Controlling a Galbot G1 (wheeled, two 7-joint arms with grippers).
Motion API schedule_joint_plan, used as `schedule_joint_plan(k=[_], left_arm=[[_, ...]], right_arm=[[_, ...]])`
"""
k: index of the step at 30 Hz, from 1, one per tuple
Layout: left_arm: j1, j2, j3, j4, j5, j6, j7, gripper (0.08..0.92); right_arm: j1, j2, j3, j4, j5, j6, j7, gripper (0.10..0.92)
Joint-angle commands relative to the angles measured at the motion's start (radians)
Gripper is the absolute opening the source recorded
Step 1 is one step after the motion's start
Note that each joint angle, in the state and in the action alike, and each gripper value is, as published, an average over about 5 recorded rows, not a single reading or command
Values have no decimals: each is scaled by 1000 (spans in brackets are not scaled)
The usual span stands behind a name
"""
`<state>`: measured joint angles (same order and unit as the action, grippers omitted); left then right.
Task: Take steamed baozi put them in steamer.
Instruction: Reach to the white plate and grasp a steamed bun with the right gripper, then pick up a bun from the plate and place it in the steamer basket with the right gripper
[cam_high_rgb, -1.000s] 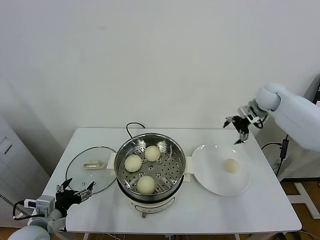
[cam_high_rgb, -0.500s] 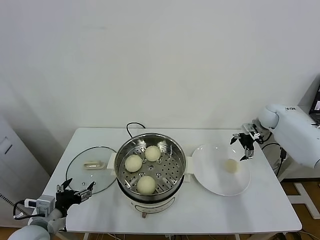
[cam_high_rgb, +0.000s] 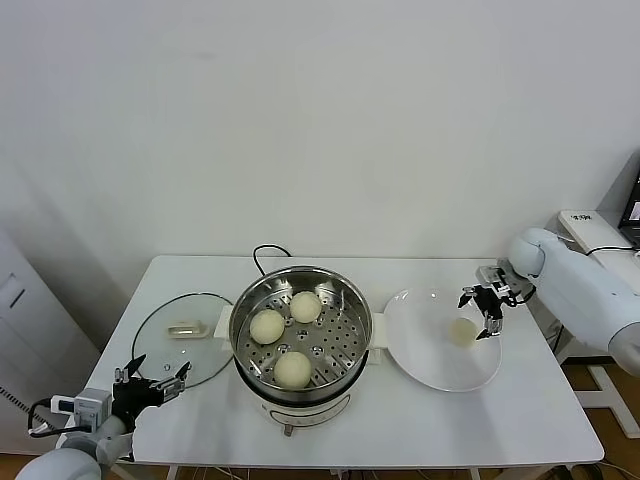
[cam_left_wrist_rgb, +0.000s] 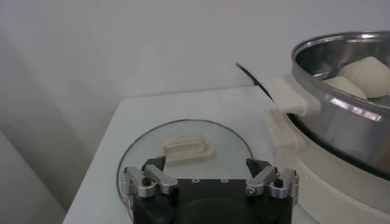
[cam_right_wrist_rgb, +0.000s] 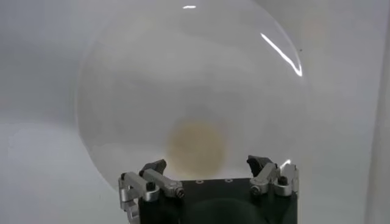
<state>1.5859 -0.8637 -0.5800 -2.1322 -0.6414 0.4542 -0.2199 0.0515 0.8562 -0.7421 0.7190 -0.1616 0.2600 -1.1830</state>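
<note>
Three steamed baozi (cam_high_rgb: 267, 326) (cam_high_rgb: 305, 307) (cam_high_rgb: 292, 369) lie on the perforated tray inside the steamer (cam_high_rgb: 239, 335), a shiny steel pot at the table's middle. One more baozi (cam_high_rgb: 462, 331) (cam_right_wrist_rgb: 196, 146) rests on the white plate (cam_high_rgb: 425, 360) to the right. My right gripper (cam_high_rgb: 480, 312) (cam_right_wrist_rgb: 208, 166) hovers just above that baozi, jaws open, one on each side of it, nothing held. My left gripper (cam_high_rgb: 152, 388) (cam_left_wrist_rgb: 209, 165) stays parked and open at the table's front left corner, near the lid.
A flat glass lid (cam_high_rgb: 185, 340) (cam_left_wrist_rgb: 183, 151) lies on the table left of the steamer. The steamer's black cord (cam_high_rgb: 262, 250) runs off behind it. The white table's right and front parts are bare around the plate.
My right gripper has come down from high above the table's back right to just over the baozi on the plate. The left arm has not moved.
</note>
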Motion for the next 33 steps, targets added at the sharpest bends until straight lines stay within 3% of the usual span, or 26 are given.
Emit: schedule_joint_plan(k=[1,6,14,17,24,33], left_arm=[[0,1,2,0,0,0,0,823],[2,1,2,0,1,0,0,823],[5,1,0,-2,2,0,-1,823],[8,0,-4,-3,2,2,-2,823],[10,-1,-7,-5,5,10,-11,823],[6,-7,-3,-2,11,14,-15,823]], right_arm=[[-32,24,21,-35,-34,2,7,764],[-39,35,40,-51,-54,-4,5,708],[-34,35,33,-43,-42,-18,-10,511],[-7,21,-17,-12,-7,-34,-12,475],[216,-66,-274,149,210,-126,-18,458],[604,-151,-638,484,585,-395,3,458]])
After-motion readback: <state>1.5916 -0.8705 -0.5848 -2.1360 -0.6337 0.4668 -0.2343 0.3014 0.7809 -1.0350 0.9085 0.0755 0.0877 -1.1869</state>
